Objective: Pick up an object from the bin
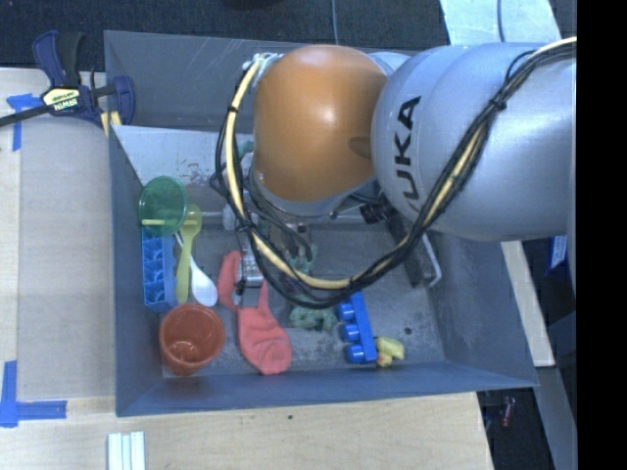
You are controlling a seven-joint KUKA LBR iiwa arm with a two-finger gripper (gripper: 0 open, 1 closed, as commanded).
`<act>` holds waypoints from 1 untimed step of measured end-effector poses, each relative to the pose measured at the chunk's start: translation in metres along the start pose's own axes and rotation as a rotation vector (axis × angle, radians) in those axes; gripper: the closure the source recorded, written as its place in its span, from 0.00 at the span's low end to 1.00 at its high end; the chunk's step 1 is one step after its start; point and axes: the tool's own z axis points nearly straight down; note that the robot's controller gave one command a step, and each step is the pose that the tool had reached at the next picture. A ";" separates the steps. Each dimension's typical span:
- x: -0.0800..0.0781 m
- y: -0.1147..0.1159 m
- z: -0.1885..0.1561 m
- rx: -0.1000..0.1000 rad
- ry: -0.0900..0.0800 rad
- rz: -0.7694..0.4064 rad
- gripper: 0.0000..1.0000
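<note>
Camera view looks down on the big silver arm (470,145) and its orange cover (313,120), which hang over the middle of the grey bin (294,390). The gripper (253,280) sits low under that cover, beside the loop of yellow and black cables (294,274), and whether it is apart or together cannot be told from here. The closest thing to it is a pink rubbery piece (263,336) lying on the bin floor towards the front, its narrow upper end running up just beside the gripper. It looks soft, light and floppy, so it would probably fold rather than slip. The best grip is likely across the narrow neck, not the fat rounded end, which could squash out sideways. An orange cup (191,336) stands just to the left of it, close enough to be knocked. Further left lie a green cup (162,202), a blue tray (154,267) against the wall, and a yellow-green spoon (184,248) with a white spoon (203,287). To the right are a blue brick (355,329), a small dark green bit (312,316) and a small yellow bit (390,351). All three look stiff and light.
</note>
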 end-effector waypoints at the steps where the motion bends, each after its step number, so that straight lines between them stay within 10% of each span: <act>1: -0.002 -0.001 -0.004 -0.002 -0.007 0.003 0.00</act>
